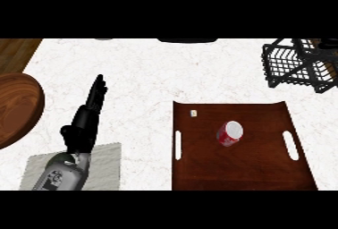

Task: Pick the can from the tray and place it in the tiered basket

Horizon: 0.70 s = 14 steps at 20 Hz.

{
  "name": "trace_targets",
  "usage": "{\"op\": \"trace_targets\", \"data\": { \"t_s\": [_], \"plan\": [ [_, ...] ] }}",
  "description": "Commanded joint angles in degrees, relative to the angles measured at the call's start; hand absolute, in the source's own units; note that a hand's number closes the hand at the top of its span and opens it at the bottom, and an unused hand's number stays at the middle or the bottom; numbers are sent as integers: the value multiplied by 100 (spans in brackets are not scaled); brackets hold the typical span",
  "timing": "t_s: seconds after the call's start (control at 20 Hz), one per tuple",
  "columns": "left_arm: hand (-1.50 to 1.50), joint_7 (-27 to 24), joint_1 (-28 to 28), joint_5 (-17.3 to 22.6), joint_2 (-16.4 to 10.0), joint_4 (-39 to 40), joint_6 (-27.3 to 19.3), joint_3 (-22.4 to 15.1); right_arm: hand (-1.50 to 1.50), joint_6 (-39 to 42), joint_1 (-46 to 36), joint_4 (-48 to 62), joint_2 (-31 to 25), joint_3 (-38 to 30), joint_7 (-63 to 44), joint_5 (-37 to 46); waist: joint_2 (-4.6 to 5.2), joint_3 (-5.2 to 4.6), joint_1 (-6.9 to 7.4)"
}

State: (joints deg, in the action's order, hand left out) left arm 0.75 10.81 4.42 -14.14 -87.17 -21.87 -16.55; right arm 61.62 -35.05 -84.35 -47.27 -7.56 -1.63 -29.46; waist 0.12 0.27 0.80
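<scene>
A red and white can stands on the dark brown wooden tray, a little above the tray's middle. The black wire tiered basket sits at the counter's far right corner, apart from the tray. My left hand rests left of the tray with its fingers straight and pointing away from me, holding nothing. The right hand does not show in the head view.
A small white object lies near the tray's upper left corner. A round wooden board sits at the left edge. A grey cloth lies under my left forearm. White marble counter stretches between these.
</scene>
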Motion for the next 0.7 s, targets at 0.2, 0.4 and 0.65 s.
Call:
{"op": "trace_targets", "data": {
  "t_s": [0.2,0.4,0.65],
  "plan": [
    [0,84,-82,-125,-15,-101,1,11,-150,343,520,-1692,468,124,825,2398,12,-9,-29],
    [0,29,18,-191,201,51,-13,59,-150,138,723,-1979,647,453,996,2944,-2,-22,-60],
    [0,105,-86,-240,165,-112,51,128,-150,-145,1042,-2112,723,903,1768,4036,6,-18,-31]
  ]
}}
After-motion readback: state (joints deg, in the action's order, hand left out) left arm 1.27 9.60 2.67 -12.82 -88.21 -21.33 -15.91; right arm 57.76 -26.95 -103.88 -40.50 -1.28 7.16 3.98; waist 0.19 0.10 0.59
